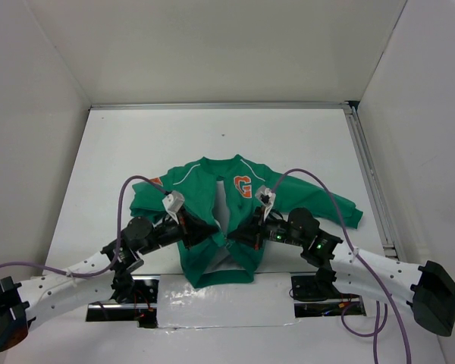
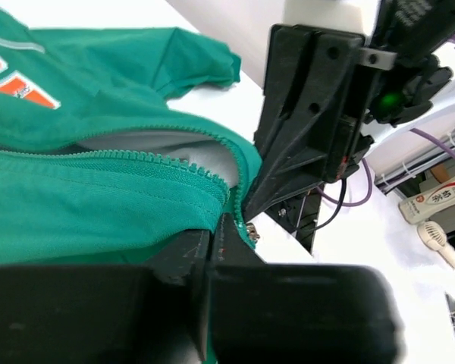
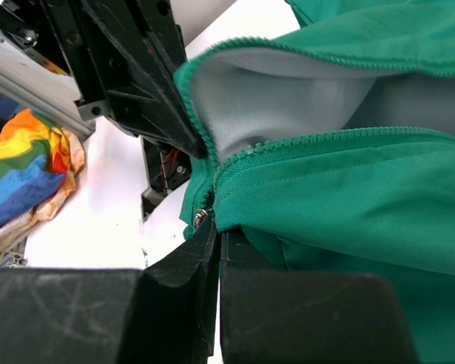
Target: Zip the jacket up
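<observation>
Green fabric sits pinched in the left gripper [image 2: 212, 229], which is closed tight on it, and likewise in the right gripper [image 3: 218, 231]. Both grip at the lower end of the open zipper [image 2: 136, 154]. The jacket [image 1: 205, 189] lies flat near the front edge of the white table [image 1: 121, 136].

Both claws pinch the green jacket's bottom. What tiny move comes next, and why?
Probably nudge the two hem ends together to engage the zipper: the left claw and right claw are shut on the jacket at its bottom, and the teeth gape above.
</observation>
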